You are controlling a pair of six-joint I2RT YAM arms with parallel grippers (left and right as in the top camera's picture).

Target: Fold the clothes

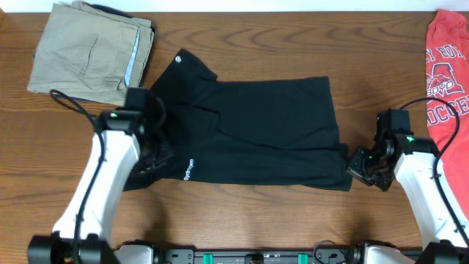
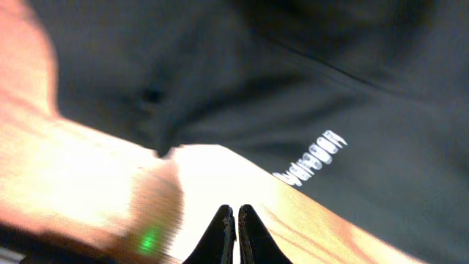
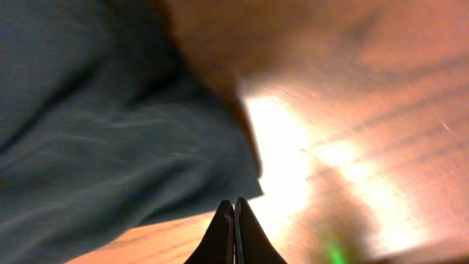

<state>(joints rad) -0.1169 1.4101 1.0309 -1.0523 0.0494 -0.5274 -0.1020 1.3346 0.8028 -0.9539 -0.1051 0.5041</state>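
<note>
A black shirt (image 1: 264,132) with small white lettering lies spread and partly folded at the table's middle. My left gripper (image 1: 155,161) sits at the shirt's front left edge. In the left wrist view its fingers (image 2: 236,220) are shut and empty over bare wood, with the black cloth (image 2: 308,95) just beyond them. My right gripper (image 1: 357,164) sits at the shirt's front right corner. In the right wrist view its fingers (image 3: 234,216) are shut and empty, just off the cloth's corner (image 3: 110,154).
Folded khaki trousers (image 1: 88,51) lie at the back left. A red shirt with white print (image 1: 445,73) lies along the right edge. Black cables loop along both arms above the wooden table (image 1: 264,220).
</note>
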